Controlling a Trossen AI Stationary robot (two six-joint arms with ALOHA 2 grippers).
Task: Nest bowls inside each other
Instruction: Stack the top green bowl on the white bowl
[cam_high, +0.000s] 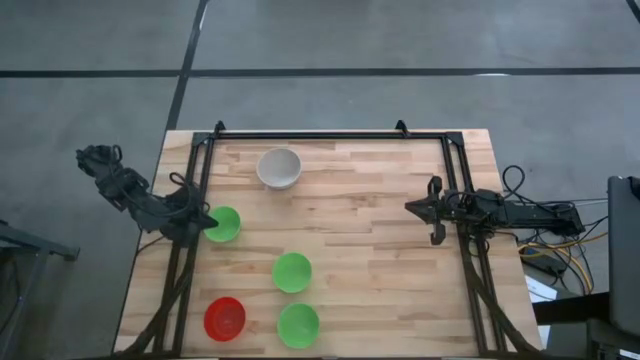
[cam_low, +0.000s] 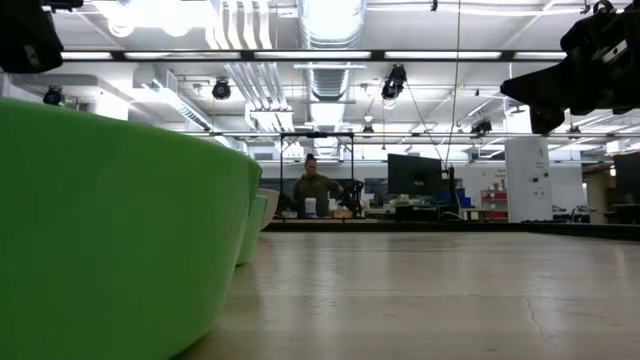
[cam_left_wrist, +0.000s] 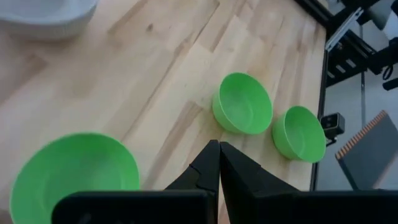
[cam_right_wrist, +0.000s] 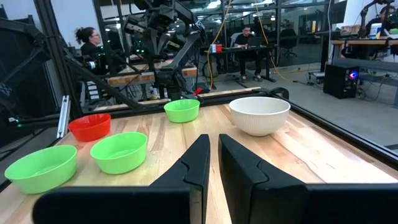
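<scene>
Five bowls sit upright on their bases on the wooden table (cam_high: 380, 260). The white-grey bowl (cam_high: 279, 167) is at the far middle and one green bowl (cam_high: 222, 224) at the left. A second green bowl (cam_high: 292, 272) is in the middle, a third (cam_high: 298, 325) near the front edge, and the red bowl (cam_high: 225, 318) at the front left. My left gripper (cam_left_wrist: 218, 149) is shut and slants down over the table beside the left green bowl (cam_left_wrist: 74, 171). My right gripper (cam_right_wrist: 214, 140) rests level at the right edge, with a narrow gap between its fingers and nothing in it.
A dark metal frame (cam_high: 330, 134) runs along the table's far, left and right sides. Bare wood lies between the bowls and my right gripper (cam_high: 415, 208). Cables (cam_high: 560, 250) trail off the right edge. People sit at desks in the room beyond the table.
</scene>
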